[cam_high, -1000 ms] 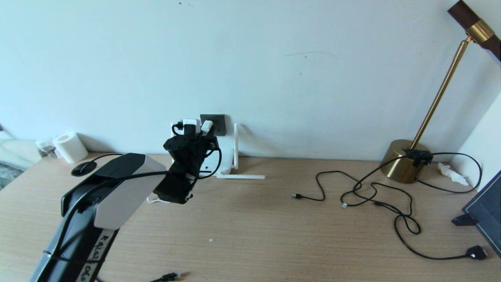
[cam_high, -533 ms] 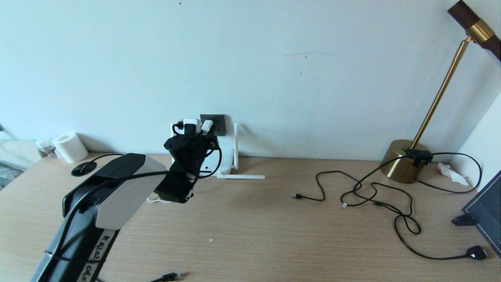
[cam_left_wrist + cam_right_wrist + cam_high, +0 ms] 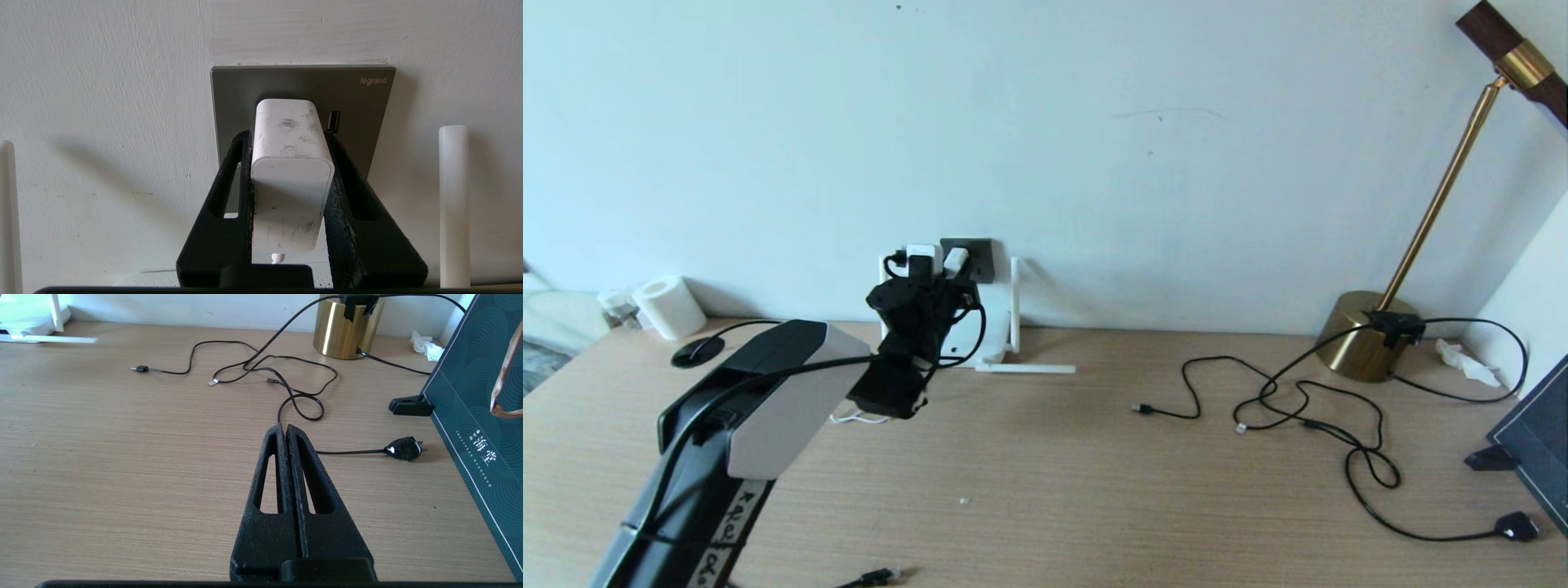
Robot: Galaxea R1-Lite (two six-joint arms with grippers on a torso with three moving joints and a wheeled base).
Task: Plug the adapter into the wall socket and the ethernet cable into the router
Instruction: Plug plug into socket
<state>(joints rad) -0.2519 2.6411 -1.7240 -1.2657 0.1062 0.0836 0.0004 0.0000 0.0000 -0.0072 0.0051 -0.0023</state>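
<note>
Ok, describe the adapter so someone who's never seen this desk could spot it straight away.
On the wall above the wooden desk sits a dark grey square socket plate. Against it, the left gripper's black fingers clamp a small white cube-shaped adapter. Unlike the slim white antenna alongside, it's blocky and scuffed.

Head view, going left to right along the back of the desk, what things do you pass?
Paper roll → left gripper shut on the adapter at the wall socket → router antenna lying flat → black cables → brass lamp base → crumpled tissue.
</note>
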